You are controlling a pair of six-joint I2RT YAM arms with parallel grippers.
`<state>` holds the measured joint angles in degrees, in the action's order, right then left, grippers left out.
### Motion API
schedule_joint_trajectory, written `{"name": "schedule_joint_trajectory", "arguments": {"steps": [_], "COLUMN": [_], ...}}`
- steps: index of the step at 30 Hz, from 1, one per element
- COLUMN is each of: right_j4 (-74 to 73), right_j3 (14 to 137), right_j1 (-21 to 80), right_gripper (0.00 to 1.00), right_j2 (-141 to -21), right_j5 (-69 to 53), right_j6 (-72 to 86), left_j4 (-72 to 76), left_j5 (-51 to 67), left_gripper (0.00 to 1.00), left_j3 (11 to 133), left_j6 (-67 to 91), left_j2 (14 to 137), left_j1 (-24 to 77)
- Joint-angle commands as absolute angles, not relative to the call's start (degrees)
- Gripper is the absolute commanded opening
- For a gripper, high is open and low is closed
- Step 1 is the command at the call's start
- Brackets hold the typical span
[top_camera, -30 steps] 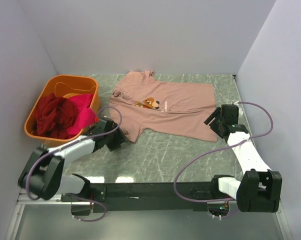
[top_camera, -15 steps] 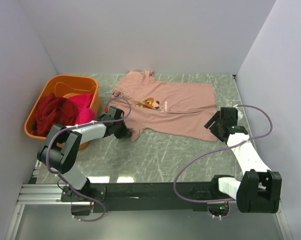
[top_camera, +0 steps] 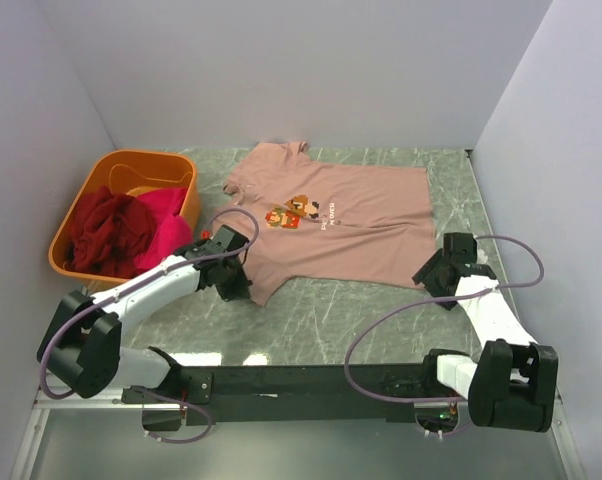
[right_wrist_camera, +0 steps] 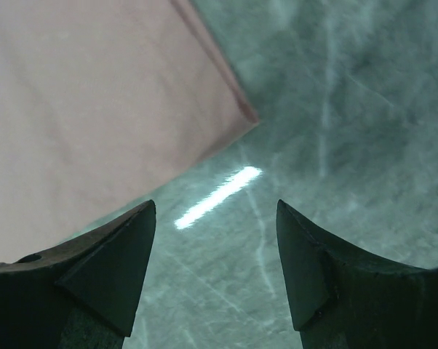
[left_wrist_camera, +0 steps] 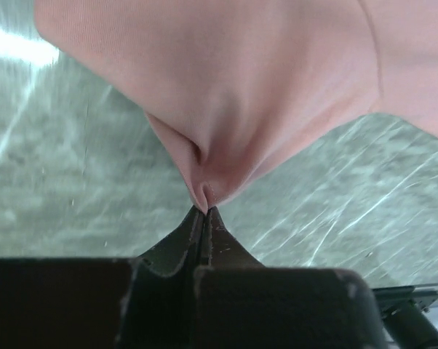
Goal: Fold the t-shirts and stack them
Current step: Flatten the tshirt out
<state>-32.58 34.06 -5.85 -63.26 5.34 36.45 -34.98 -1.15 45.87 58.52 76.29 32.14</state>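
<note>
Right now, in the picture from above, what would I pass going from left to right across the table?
First the dark red t-shirt → magenta t-shirt, both in the orange tub → left pincer → dusty pink t-shirt → right pincer.

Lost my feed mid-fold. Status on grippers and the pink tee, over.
Left gripper shut on pink t-shirt edge. Right gripper open, over bare table beside shirt corner. Other tees in orange tub; nothing on the shirt.
</note>
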Motion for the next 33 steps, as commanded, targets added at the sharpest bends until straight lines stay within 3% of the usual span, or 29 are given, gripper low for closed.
{"name": "schedule_joint_trajectory", "arguments": {"steps": [1,15,18,19,22,33], "right_j4": [-31.13,-26.1,-26.98,-27.42,-28.73,-41.56], "right_j3": [32.61,32.79,31.38,31.03,30.06,31.02], "right_j1": [-9.4,-12.04,-12.13,-12.04,-12.13,-12.48], "right_gripper": [0.73,0.62,0.44,0.24,0.02,0.04], "right_j2": [-63.89,-71.63,-70.23,-69.7,-67.59,-54.94], "right_j5": [3.89,-1.94,-1.41,-1.23,-1.14,-1.84], "right_j6": [35.69,36.12,36.03,36.12,36.47,40.25], "left_j4": [-41.13,-42.1,-42.54,-42.89,-42.63,-44.29], "left_j5": [0.17,2.73,2.72,2.64,3.6,8.53], "left_gripper": [0.01,0.01,0.01,0.01,0.01,0.01], "left_j3": [44.48,43.33,43.42,43.33,42.9,38.58], "left_j6": [60.99,62.23,62.66,62.67,62.32,64.34], "left_j2": [75.5,75.32,74.62,74.36,73.04,66.27], "left_j1": [33.48,37.79,37.88,37.79,37.88,38.14]}}
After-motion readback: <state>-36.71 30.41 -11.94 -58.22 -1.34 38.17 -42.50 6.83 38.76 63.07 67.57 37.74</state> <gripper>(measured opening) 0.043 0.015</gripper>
